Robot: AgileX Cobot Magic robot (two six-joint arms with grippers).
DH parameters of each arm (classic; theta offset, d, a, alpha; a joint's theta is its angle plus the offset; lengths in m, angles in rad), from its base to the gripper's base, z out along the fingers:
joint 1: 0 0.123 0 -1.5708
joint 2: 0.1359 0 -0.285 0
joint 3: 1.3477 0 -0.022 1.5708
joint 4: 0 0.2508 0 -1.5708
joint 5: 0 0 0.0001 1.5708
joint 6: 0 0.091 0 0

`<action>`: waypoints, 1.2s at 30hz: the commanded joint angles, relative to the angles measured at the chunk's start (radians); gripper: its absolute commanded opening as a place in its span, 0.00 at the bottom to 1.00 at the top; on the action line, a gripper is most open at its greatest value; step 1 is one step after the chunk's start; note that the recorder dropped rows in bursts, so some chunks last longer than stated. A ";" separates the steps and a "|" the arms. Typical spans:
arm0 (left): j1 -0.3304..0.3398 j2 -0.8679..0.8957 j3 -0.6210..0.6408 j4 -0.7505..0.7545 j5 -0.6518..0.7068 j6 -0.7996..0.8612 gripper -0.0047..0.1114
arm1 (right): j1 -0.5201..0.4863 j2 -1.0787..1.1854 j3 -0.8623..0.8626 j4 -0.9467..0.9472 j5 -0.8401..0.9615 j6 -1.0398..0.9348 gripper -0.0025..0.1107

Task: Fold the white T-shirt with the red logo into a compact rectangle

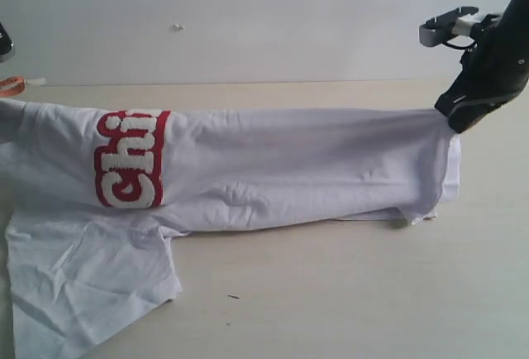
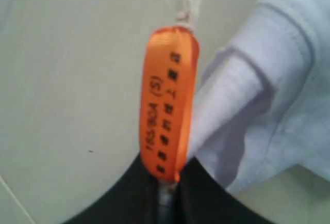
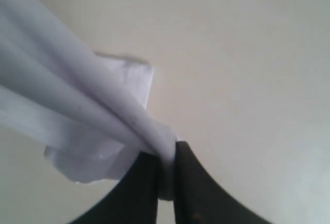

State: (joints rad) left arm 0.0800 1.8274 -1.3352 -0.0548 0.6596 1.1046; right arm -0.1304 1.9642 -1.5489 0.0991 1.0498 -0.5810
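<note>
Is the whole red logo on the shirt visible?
No: the red logo on the white T-shirt shows only its first letters; the rest is out of sight.

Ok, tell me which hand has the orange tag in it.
The left hand: the orange ribbon neck tag runs into its grip. The right hand pinches only plain white cotton T-shirt fabric.

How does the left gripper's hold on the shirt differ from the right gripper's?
The left gripper pinches by the orange neck tag; the right gripper pinches plain bunched cloth at the other end of the white T-shirt. In the exterior view the right gripper shows clearly, the left barely. Both are shut, the shirt stretched between them.
</note>
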 commanded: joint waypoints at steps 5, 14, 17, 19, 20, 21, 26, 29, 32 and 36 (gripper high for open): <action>0.011 0.015 -0.001 0.002 -0.217 -0.015 0.04 | -0.003 0.006 -0.026 0.061 -0.234 -0.034 0.02; 0.011 -0.140 -0.001 -0.011 -0.151 -0.306 0.04 | -0.003 -0.119 -0.026 0.065 -0.131 -0.040 0.02; 0.004 -0.219 -0.001 -0.012 -0.040 -0.317 0.04 | -0.003 -0.181 -0.026 0.085 -0.051 -0.038 0.02; 0.000 -0.270 -0.001 -0.012 0.033 -0.326 0.04 | -0.003 -0.227 -0.026 0.115 0.006 -0.038 0.02; -0.003 -0.300 -0.001 -0.012 0.071 -0.332 0.04 | -0.003 -0.252 -0.026 0.136 0.034 -0.038 0.02; -0.010 -0.324 -0.001 -0.012 0.100 -0.343 0.04 | -0.003 -0.271 -0.024 0.157 0.052 -0.038 0.02; -0.012 -0.487 -0.001 -0.012 0.245 -0.381 0.04 | -0.003 -0.409 0.010 0.234 0.131 -0.040 0.02; -0.012 -0.585 -0.001 -0.004 0.316 -0.381 0.04 | -0.003 -0.513 0.044 0.239 0.156 -0.038 0.02; -0.012 -0.695 -0.001 -0.069 0.384 -0.414 0.04 | -0.003 -0.626 0.066 0.252 0.171 -0.009 0.02; -0.012 -0.749 -0.008 -0.262 0.475 -0.345 0.04 | -0.003 -0.666 0.077 0.305 0.171 0.084 0.02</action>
State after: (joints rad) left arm 0.0706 1.1111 -1.3352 -0.1968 1.0811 0.7276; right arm -0.1304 1.3215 -1.4844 0.3701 1.2245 -0.5593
